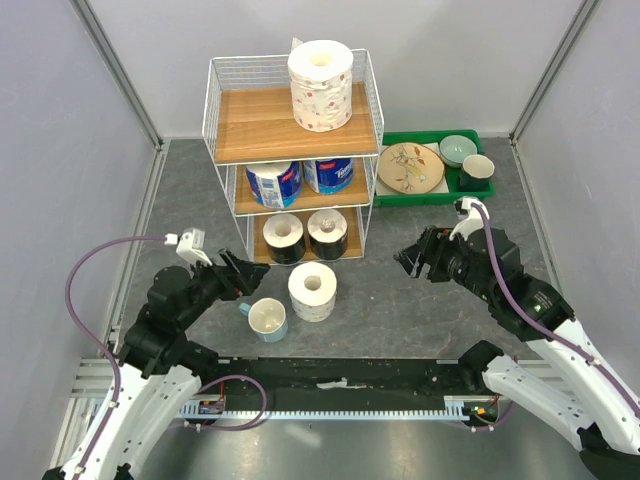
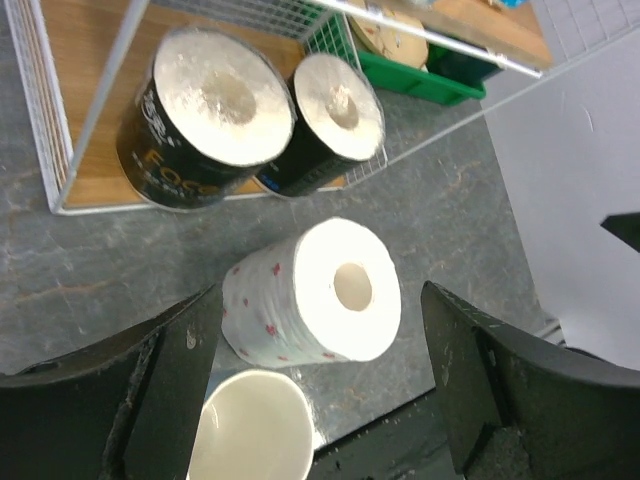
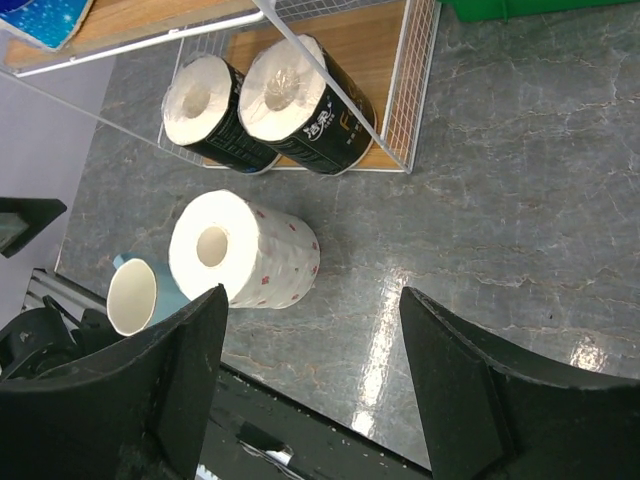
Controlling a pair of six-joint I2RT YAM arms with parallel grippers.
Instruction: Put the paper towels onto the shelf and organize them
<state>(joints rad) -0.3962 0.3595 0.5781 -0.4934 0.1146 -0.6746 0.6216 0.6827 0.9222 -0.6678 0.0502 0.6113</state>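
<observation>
The shelf [image 1: 212, 110] stands at the back middle. One speckled roll [image 1: 321, 85] stands on its top board. Two blue-wrapped rolls [image 1: 274, 183] are on the middle tier, two dark-wrapped rolls [image 1: 284, 238] on the bottom tier. A second speckled roll [image 1: 313, 291] stands on the table in front of the shelf; it also shows in the left wrist view [image 2: 312, 293] and right wrist view [image 3: 246, 250]. My left gripper [image 1: 243, 277] [image 2: 320, 385] is open and empty, just left of that roll. My right gripper [image 1: 412, 258] [image 3: 312, 375] is open and empty, to its right.
A pale cup with a blue handle [image 1: 267, 319] stands just left of the loose roll, below my left gripper [image 2: 250, 425]. A green tray [image 1: 430, 196] with a plate, bowl and mug sits right of the shelf. A black rail [image 1: 340, 385] runs along the near edge.
</observation>
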